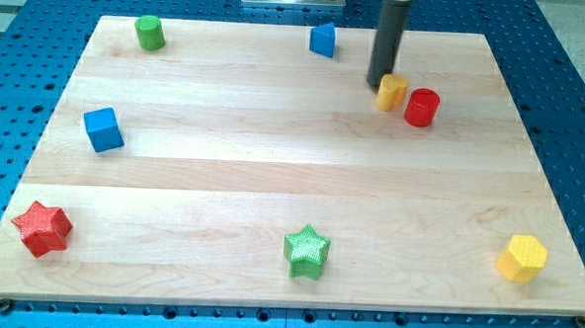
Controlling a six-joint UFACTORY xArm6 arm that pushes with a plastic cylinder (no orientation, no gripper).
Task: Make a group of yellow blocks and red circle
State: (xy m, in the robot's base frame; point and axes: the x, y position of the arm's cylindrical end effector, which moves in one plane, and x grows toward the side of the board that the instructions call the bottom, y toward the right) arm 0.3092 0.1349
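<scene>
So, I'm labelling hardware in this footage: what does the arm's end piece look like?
A straight, smooth, dark grey cylindrical rod, lighter at its upper end where it leaves the view's top. No cables, markings or fingers are visible. My tip is a plain blunt end, sitting just at the view's left of the yellow block.

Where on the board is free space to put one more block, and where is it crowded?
The widest bare patch is the middle, between the blue cube, the green star and the yellow hexagon. It is crowded at the view's top right, where my tip meets the yellow heart beside the red cylinder.
</scene>
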